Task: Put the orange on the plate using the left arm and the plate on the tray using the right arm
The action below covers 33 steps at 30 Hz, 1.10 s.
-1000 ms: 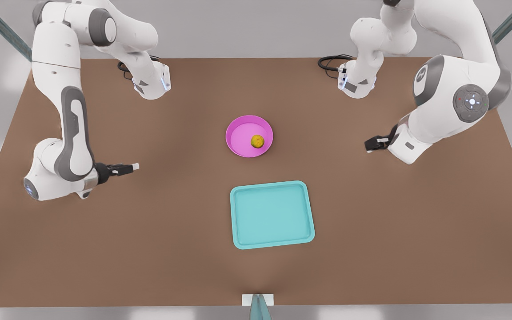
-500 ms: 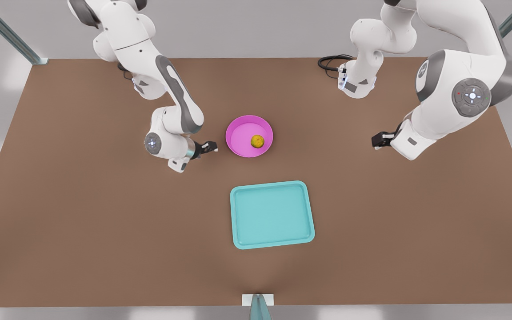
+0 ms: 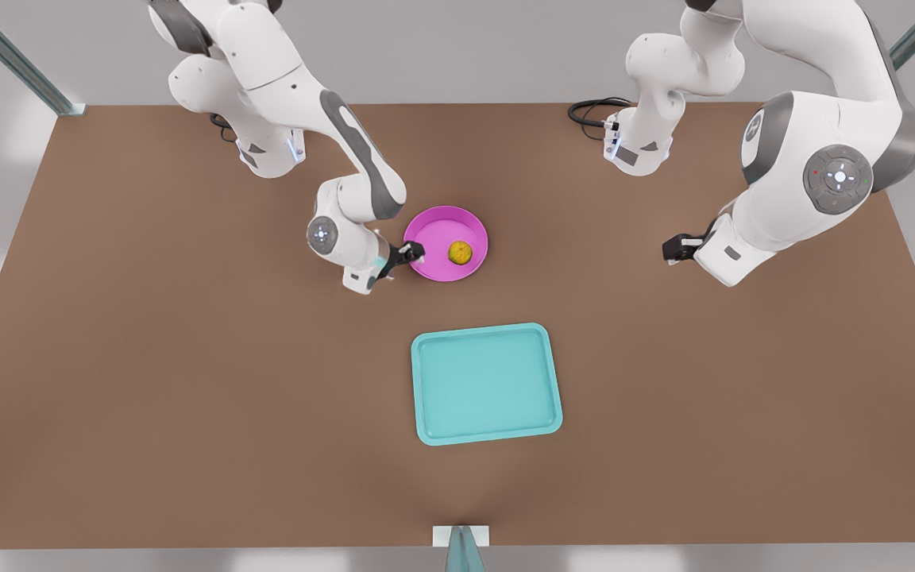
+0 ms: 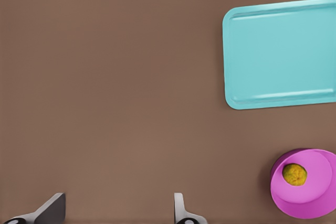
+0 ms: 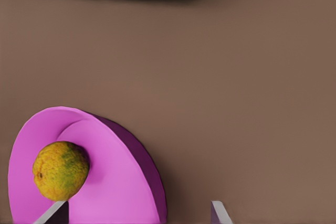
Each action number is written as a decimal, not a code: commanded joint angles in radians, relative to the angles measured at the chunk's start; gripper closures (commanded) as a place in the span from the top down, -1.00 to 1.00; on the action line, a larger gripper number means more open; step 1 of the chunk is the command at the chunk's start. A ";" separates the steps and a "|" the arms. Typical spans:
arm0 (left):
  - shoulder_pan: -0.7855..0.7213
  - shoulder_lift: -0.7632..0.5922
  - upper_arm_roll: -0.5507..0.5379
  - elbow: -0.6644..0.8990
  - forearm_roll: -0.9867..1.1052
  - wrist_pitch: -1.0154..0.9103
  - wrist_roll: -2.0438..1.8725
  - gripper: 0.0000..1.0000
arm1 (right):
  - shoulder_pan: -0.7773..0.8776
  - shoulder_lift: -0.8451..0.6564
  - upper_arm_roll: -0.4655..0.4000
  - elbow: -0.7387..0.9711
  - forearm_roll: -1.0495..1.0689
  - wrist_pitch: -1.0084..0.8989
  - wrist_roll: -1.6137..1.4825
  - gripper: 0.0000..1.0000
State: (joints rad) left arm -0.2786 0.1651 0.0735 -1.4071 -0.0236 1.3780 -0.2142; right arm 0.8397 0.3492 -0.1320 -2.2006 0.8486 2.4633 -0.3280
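The orange (image 3: 460, 253) lies inside the pink plate (image 3: 434, 230) at the table's middle. The turquoise tray (image 3: 486, 383) lies nearer the front edge, apart from the plate. My right gripper (image 3: 412, 253), on the arm at the front view's left, is open at the plate's rim. In the right wrist view, one fingertip (image 5: 52, 214) is over the plate (image 5: 115, 182) near the orange (image 5: 61, 170), the other outside it. My left gripper (image 3: 670, 249) waits open at the front view's right, far from the plate (image 4: 315, 182), orange (image 4: 294, 174) and tray (image 4: 281, 56).
Both arm bases (image 3: 271, 151) (image 3: 636, 151) stand at the table's back edge, with a black cable (image 3: 592, 111) by the one on the front view's right. A small white bracket (image 3: 461, 536) sits at the front edge. Brown tabletop surrounds the tray.
The right arm has swung in from the table's side at the front view's left to the plate's rim. The left arm has barely shifted. Orange, plate and tray have not moved.
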 commanded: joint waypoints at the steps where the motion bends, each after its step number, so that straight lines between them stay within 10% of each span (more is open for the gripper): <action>1: -0.001 -0.001 0.000 0.000 0.001 -0.002 0.016 1.00 | -0.001 0.011 0.012 0.004 0.006 0.006 -0.020 1.00; 24: -0.001 0.007 -0.001 0.002 -0.016 -0.002 -0.005 1.00 | -0.011 0.111 0.063 0.051 0.015 -0.030 -0.068 1.00; 28: -0.002 0.007 -0.001 0.000 -0.016 -0.002 -0.005 1.00 | -0.010 0.132 0.064 0.062 0.015 -0.030 -0.074 0.41; 33: -0.002 0.007 -0.004 0.002 -0.016 -0.002 -0.005 1.00 | -0.011 0.152 0.071 0.074 0.015 -0.029 -0.074 0.35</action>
State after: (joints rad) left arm -0.2812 0.1729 0.0691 -1.4058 -0.0402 1.3767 -0.2128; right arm 0.8284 0.4990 -0.0616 -2.1290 0.8622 2.4345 -0.3777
